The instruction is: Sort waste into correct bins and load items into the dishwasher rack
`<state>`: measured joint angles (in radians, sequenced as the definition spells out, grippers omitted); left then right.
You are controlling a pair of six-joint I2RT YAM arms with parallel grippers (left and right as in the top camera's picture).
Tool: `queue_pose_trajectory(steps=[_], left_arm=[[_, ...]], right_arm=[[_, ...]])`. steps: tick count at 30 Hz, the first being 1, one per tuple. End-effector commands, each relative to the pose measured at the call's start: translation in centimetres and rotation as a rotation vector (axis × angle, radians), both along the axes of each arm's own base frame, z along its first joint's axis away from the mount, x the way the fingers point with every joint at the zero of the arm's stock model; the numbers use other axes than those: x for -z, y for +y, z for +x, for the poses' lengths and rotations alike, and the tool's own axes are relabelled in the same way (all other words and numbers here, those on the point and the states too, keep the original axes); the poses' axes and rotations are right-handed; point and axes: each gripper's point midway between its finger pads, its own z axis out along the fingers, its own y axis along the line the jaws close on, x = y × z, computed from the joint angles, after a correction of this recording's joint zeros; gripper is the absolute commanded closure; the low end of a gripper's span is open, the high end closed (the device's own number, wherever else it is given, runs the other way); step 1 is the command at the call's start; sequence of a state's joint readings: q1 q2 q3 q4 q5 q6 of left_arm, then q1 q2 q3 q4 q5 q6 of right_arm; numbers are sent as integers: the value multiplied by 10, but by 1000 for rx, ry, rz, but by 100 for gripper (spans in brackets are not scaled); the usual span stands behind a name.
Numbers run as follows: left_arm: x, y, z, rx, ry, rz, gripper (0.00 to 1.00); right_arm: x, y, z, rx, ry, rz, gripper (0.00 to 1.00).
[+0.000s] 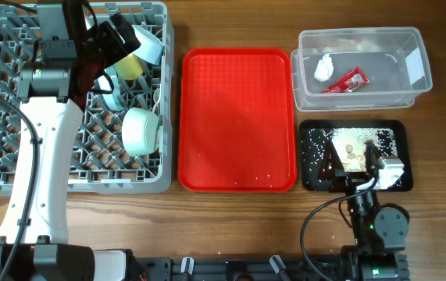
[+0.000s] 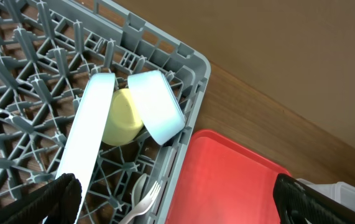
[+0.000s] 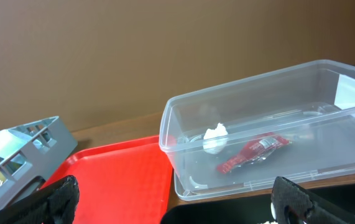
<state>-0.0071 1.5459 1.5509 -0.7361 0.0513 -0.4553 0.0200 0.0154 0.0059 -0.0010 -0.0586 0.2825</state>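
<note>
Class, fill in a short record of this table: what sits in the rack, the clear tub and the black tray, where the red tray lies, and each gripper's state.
Dishwasher rack: yellow cup, mint-green bowl, white fork
Clear tub: crumpled napkin, red wrapper
Black tray: rice scraps
Red tray: between rack and bins
Left gripper: open, above the rack
Right gripper: open, over the black tray

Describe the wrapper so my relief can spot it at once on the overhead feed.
Find the clear plastic tub on the right, just beyond the black tray. Inside lie a crumpled white napkin and, to its right, the wrapper. It is the only red, shiny piece there, long and flat.
</note>
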Motion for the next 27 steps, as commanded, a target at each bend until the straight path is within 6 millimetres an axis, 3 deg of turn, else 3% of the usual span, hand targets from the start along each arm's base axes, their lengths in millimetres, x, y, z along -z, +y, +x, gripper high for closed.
queue_pose_trajectory(steps=[1,4,9,14,16,21,25,27], left_arm=[[5,0,3,-3,11,-12,0],[-6,0,-2,-3,-12,-12,0],[-45,1,-22,2,-105,5,0],[-75,4,-83,-9,-132,16,0],[-77,4,-105,-9,-153,16,0],[-48,5,-167,-10,-160,15,0],[15,5,-212,-16,-127,6,0],[49,5,-223,-18,-148,3,0]], right_arm=[[-2,0,0,0,-12,-17,0],[-2,0,0,0,-11,-17,0],[-2,0,0,0,-11,-17,0],[-2,0,0,0,-11,-17,0],[-2,0,0,0,-11,-17,0],[-2,0,0,0,-11,-17,0],[-2,0,0,0,-11,-17,0],[-2,0,0,0,-11,-17,0]])
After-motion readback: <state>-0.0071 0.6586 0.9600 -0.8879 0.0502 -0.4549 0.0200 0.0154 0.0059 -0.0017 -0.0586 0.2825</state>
